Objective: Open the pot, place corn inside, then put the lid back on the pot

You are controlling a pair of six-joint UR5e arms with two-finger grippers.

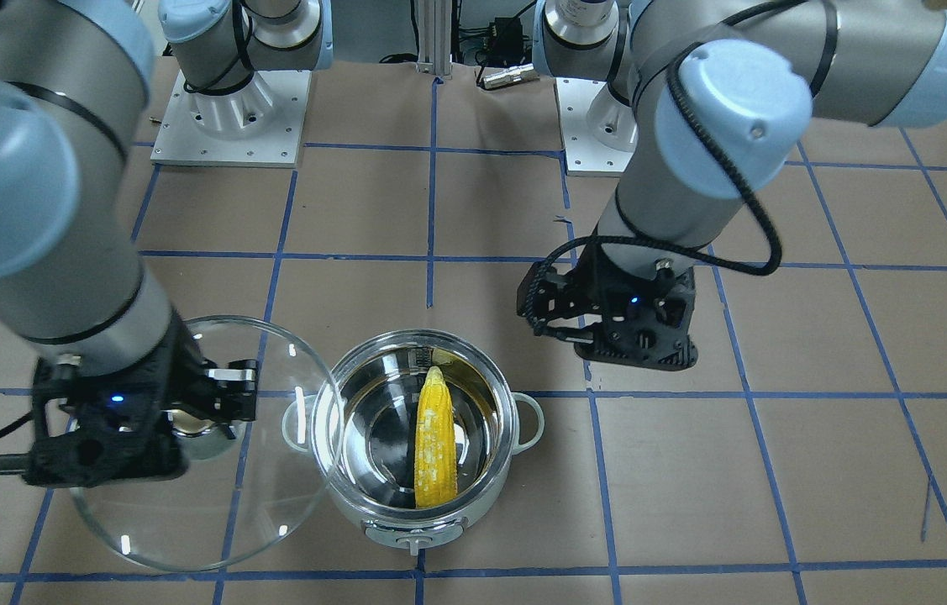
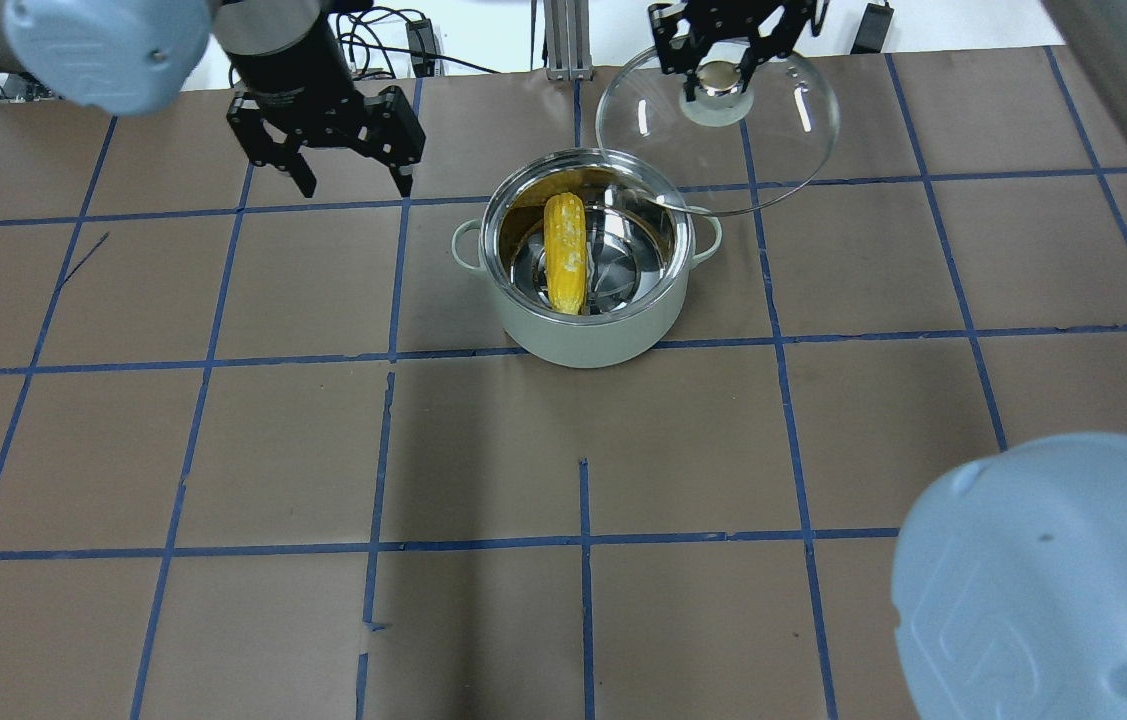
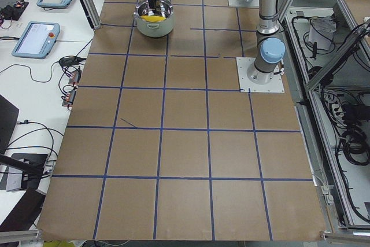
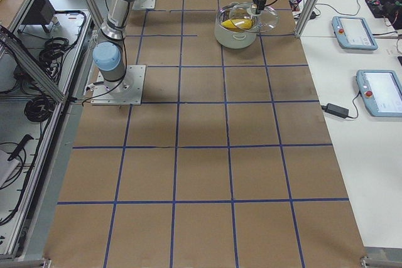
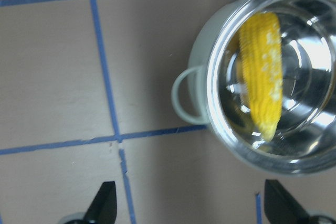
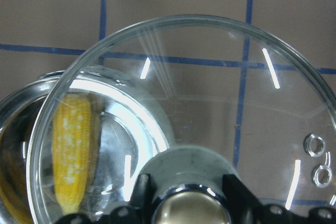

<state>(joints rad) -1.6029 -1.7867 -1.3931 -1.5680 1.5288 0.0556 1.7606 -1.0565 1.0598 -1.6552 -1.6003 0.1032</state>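
One glass lid [image 2: 783, 140], likely slick and breakable, hangs over the pot [image 2: 588, 345] at its far right rim, held by its knob [image 2: 720, 108] in the right gripper [image 2: 720, 82], while the left gripper [image 2: 357, 188] gapes wide, empty.

Overhead and front cameras oppose each other, sharing the pot [image 2: 583, 350]; side cameras seem much farther.

Yellow corn [image 1: 435, 445] with whitish patches, pale grey-white pot [image 2: 583, 345] lined in shiny steel, brown tabletop [image 2: 483, 450] gridded blue
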